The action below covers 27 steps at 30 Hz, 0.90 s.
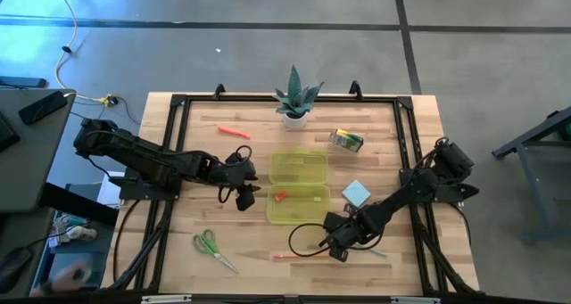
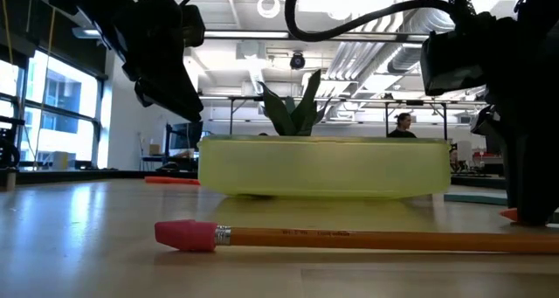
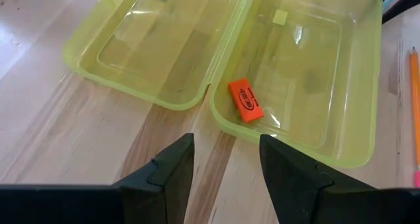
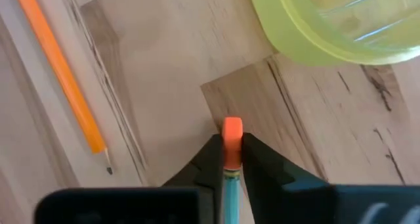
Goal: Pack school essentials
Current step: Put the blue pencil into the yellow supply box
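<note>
Your yellow case (image 1: 297,187) lies open at the middle of the table (image 1: 205,126), both halves up, with a red eraser (image 1: 280,197) in the front half near its left wall. The right gripper (image 4: 231,159) is clamped on a pen with an orange cap (image 4: 231,135), low over the boards just off the case's front right corner. An orange pencil (image 1: 308,255) lies along the front edge beside it, its pink end (image 2: 185,234) pointing left. The left gripper (image 3: 224,165) hangs just left of the case with its fingers spread and nothing between them.

The note pad (image 1: 356,193) sits right of the case, the crayon box (image 1: 346,140) near the back, the scissors (image 1: 210,246) at front left, a red pen (image 1: 234,131) at back left. The plant (image 1: 295,97) stands at the back edge. Bare boards lie open left of the case.

In the low view the case wall hides its contents, and a person (image 2: 403,126) shows far behind.
</note>
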{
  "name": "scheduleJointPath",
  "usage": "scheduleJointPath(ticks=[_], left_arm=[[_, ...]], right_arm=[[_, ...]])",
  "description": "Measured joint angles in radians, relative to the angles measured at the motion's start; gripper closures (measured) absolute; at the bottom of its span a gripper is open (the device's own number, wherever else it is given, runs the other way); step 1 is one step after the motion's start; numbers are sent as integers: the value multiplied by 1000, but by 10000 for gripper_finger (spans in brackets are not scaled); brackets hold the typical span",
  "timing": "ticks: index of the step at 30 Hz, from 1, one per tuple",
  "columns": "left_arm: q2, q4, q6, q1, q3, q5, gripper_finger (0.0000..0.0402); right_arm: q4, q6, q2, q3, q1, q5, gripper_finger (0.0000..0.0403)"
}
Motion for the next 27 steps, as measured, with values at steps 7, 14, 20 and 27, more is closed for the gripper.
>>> scheduleJointPath(ticks=[7, 14, 20, 27], left_arm=[[0, -1, 0, 0, 0, 7, 240], [0, -1, 0, 0, 0, 7, 240], [0, -1, 0, 0, 0, 8, 240], [0, -1, 0, 0, 0, 8, 241]], right_arm=[[-40, 19, 2, 1, 3, 0, 386], [-41, -28, -2, 0, 25, 18, 386], [-34, -72, -24, 17, 38, 5, 386], [-31, -193, -38, 102, 35, 35, 386]])
